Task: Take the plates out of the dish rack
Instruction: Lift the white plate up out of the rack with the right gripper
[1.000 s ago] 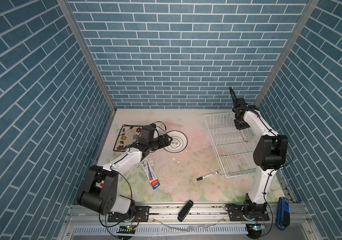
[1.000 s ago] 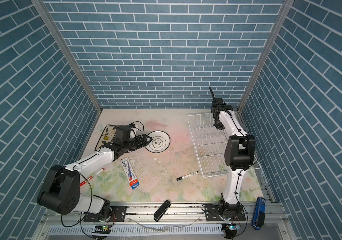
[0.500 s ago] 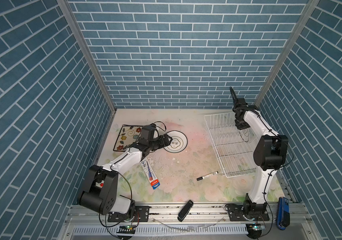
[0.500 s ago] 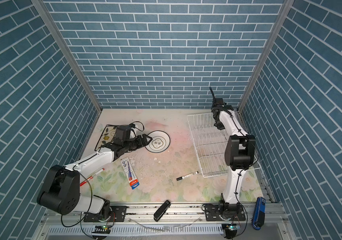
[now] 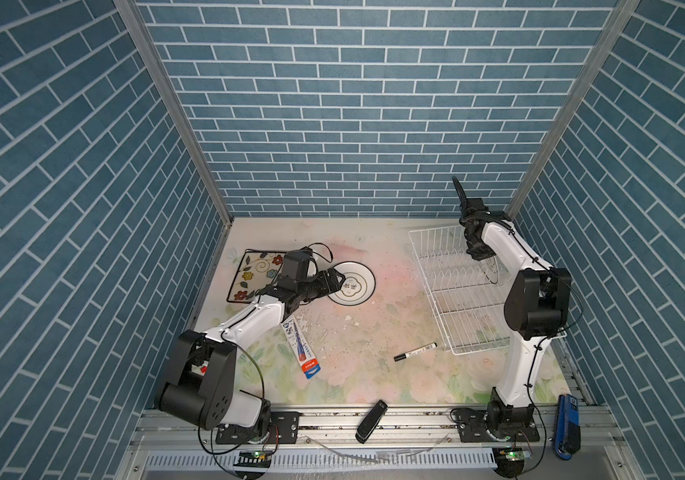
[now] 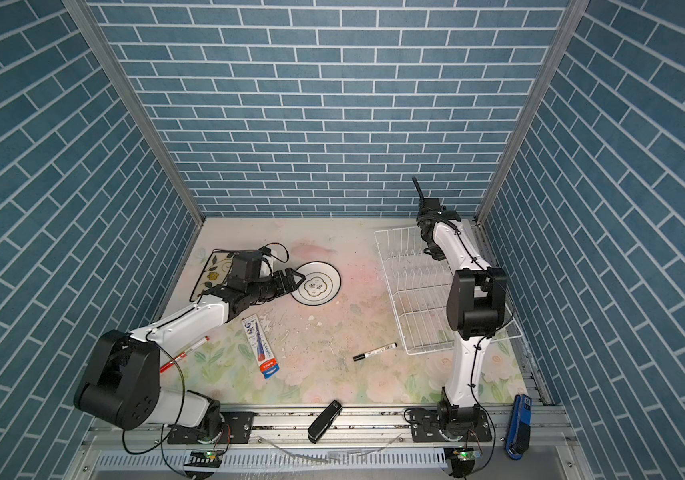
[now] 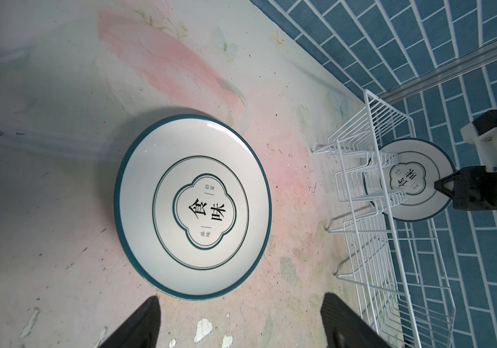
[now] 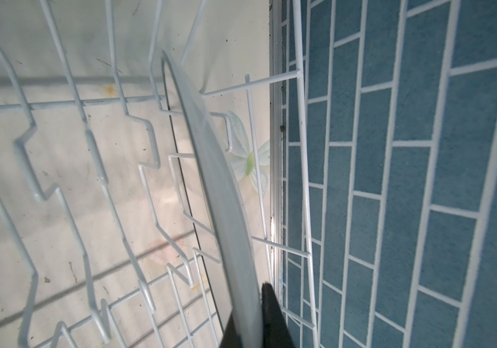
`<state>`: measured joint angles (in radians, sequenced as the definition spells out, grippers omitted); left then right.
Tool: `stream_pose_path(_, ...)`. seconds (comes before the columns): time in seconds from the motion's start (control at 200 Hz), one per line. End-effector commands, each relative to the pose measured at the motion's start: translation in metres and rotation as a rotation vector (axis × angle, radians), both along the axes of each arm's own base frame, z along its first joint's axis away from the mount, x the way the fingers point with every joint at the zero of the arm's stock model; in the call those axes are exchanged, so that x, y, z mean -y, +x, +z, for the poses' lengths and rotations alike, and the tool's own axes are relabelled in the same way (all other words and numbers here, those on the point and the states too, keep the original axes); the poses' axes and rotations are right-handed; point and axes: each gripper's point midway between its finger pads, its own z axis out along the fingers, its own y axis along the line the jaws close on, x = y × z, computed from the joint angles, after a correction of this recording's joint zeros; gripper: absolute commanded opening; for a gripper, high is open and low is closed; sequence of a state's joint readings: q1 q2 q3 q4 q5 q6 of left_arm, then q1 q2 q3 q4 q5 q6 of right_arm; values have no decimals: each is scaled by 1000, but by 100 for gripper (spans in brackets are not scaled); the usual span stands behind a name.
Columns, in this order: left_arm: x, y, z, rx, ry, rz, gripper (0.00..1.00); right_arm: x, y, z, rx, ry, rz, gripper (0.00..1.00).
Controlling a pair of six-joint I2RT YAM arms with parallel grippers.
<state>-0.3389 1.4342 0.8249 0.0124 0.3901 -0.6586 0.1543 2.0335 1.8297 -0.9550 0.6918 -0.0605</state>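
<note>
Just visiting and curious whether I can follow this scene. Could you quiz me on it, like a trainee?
1. True or false: the left gripper holds nothing.
2. How many plates lie flat on the table? A one; B two; C three.
3. Fill in: the right gripper is shut on an upright round plate in the ____.
Key: 1 true. 2 B: floral square plate, flat round plate. 3 dish rack.
</note>
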Motion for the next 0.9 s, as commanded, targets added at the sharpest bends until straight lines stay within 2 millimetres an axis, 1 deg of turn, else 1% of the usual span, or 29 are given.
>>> stream_pose_path(0.0,2,-4,3,4,-2,-14,85,-5,2,1,6,-17,16,0)
stream_pose_path(0.4,1,-6,2,5,-3,-11,86,-7,0,28,68,-17,19,0)
stream_pose_path(0.895,0,-8,1,4,-6,-7,85,-4,-5,43,86,-45,19,0)
